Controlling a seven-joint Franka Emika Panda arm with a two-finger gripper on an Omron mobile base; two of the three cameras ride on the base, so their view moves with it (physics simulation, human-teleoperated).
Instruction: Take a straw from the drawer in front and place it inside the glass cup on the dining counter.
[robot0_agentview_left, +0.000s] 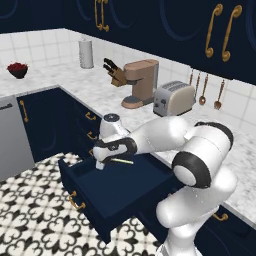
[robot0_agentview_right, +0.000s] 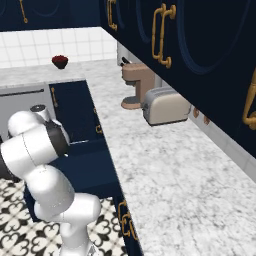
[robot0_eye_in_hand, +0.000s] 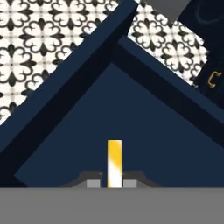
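White arm rising from the base, elbow bending high, forearm reaching forward and down to the left, hand (robot0_agentview_left: 103, 164) pointing downward, fingers (robot0_eye_in_hand: 131, 180) sitting closed tight on the straw (robot0_eye_in_hand: 114, 162), wrist staying level in the left base view

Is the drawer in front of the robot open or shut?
Open. The drawer is pulled far out over the floor, its dark inside showing, below the jaws shut on the straw.

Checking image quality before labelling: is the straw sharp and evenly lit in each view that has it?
Hand view: the straw is slightly soft-edged, yellow at its far end, washed pale near the gripper. Left base view: a thin crisp line over the dark drawer.
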